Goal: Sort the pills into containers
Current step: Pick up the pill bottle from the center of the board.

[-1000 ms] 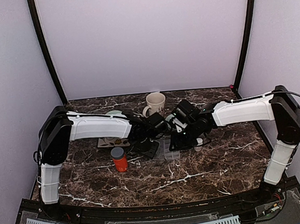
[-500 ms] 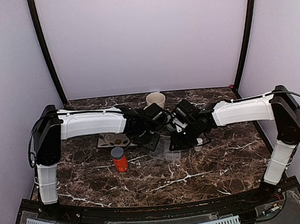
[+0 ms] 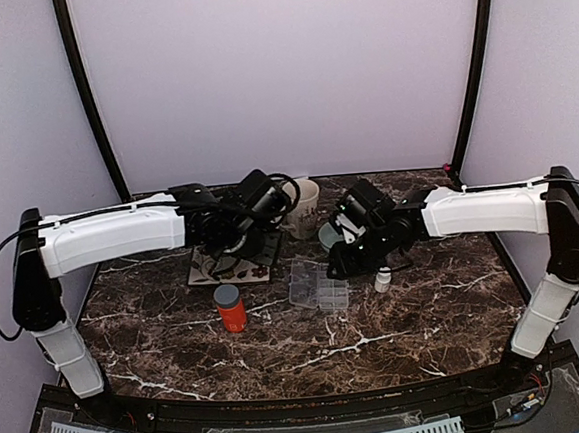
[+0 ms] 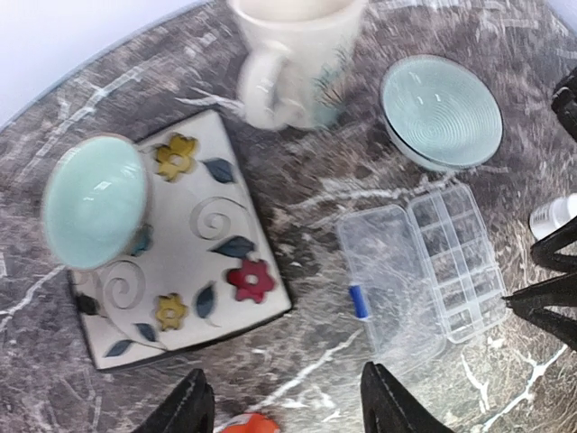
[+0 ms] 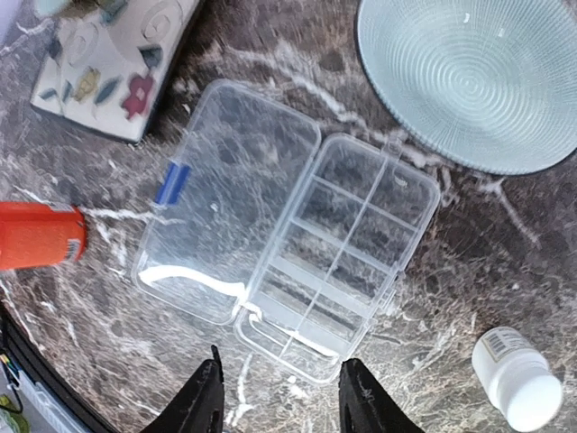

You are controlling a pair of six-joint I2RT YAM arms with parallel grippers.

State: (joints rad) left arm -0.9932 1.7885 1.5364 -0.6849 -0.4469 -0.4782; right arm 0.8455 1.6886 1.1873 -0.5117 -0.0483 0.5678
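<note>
The left arm [image 3: 110, 236] has lifted up and left from the pill box [image 5: 270, 234], over the flowered tile. Left claw [image 4: 288, 406] and right claw [image 5: 281, 401] both stand parted, gripping nothing. The box lies open on the surface [image 5: 469, 271], with marble showing through its clear compartments [image 5: 347, 253].

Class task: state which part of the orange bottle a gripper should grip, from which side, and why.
Probably take the orange bottle around its round body, just below the grey cap, coming level from the near side: it stands upright, with bare table in front and the flowered tile close behind.
</note>
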